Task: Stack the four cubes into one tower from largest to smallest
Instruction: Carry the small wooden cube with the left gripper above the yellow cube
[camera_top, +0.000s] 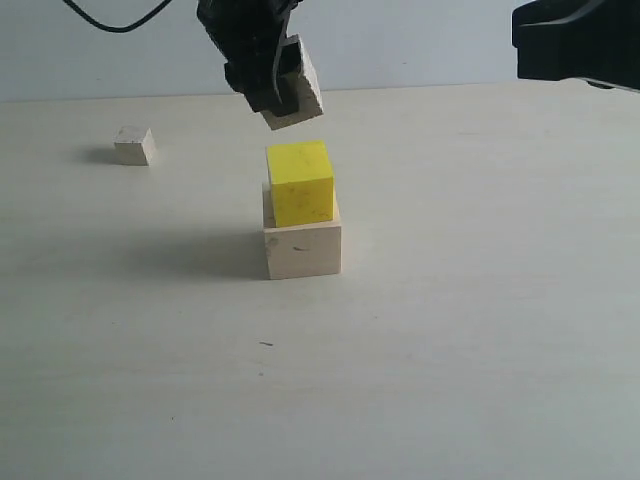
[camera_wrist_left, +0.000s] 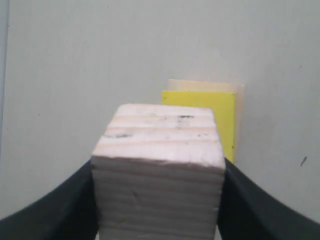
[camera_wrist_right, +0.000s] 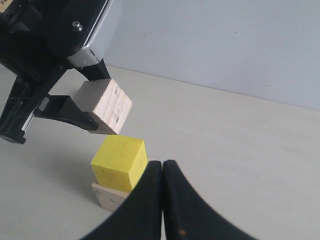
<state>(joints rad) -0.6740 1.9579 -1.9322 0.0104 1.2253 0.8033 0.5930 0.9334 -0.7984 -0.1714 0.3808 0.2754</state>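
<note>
The large pale wood cube (camera_top: 302, 249) rests on the table with the bright yellow cube (camera_top: 300, 182) stacked on it. Just above the yellow cube hangs the grainy grey-tan wood cube (camera_top: 297, 88), tilted, with my left gripper (camera_top: 268, 85) shut on it. In the left wrist view the held grainy cube (camera_wrist_left: 160, 175) fills the space between the fingers (camera_wrist_left: 47, 212), with the yellow cube (camera_wrist_left: 212, 117) beyond. The tiny pale wood cube (camera_top: 133, 146) lies far left on the table. My right gripper (camera_wrist_right: 162, 167) is shut on nothing, raised at the right, off the stack (camera_wrist_right: 120, 162).
The pale tabletop (camera_top: 450, 350) spreads around the stack. A black cable (camera_top: 115, 20) hangs at the upper left against the wall. The right arm's body (camera_top: 575, 40) sits at the upper right corner.
</note>
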